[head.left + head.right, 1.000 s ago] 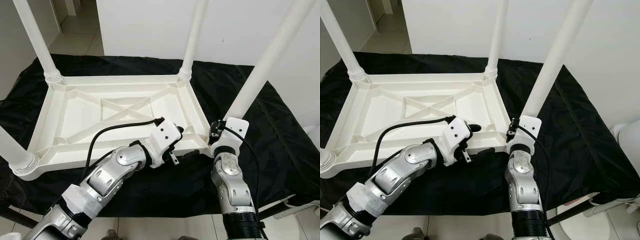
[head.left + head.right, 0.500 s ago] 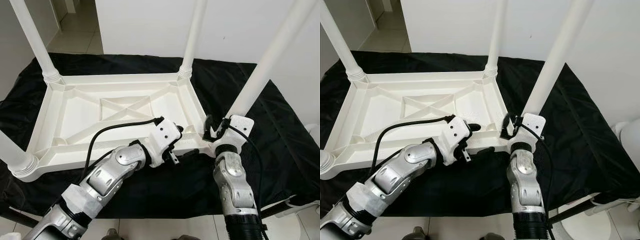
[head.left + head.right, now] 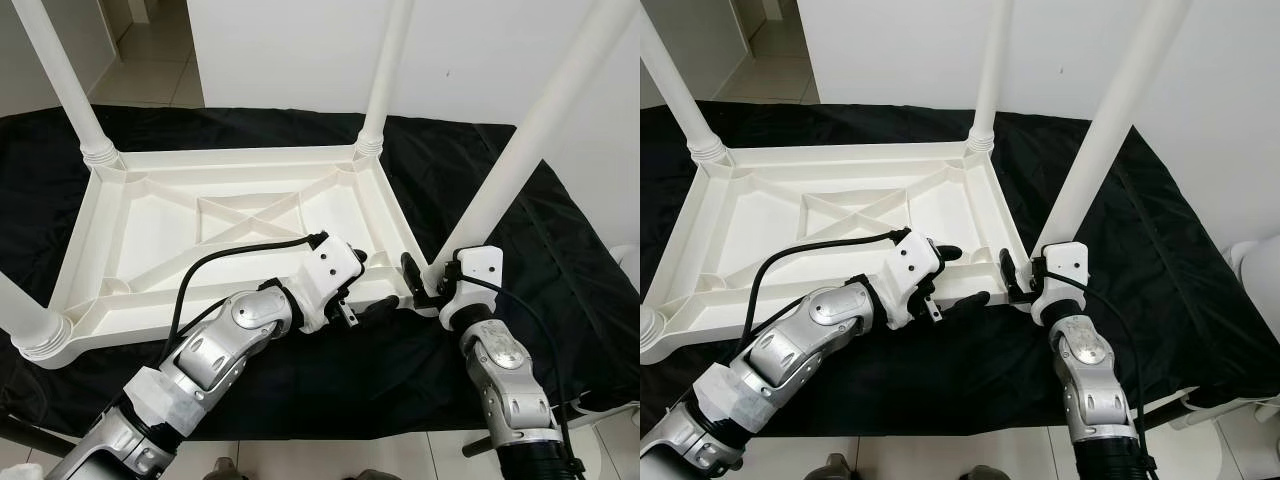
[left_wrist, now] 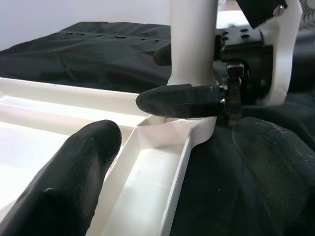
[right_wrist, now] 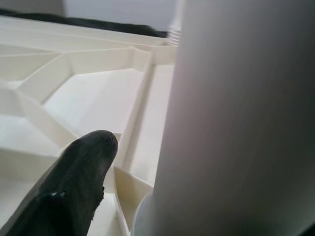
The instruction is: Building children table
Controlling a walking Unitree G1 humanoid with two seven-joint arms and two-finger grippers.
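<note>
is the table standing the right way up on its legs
No, the white table lies upside down on the black cloth, its ribbed underside facing up and its legs pointing upward.

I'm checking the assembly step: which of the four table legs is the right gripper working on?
The near right leg, at the corner closest to the robot's right arm. The right gripper sits at its base; the other legs stand untouched.
</note>
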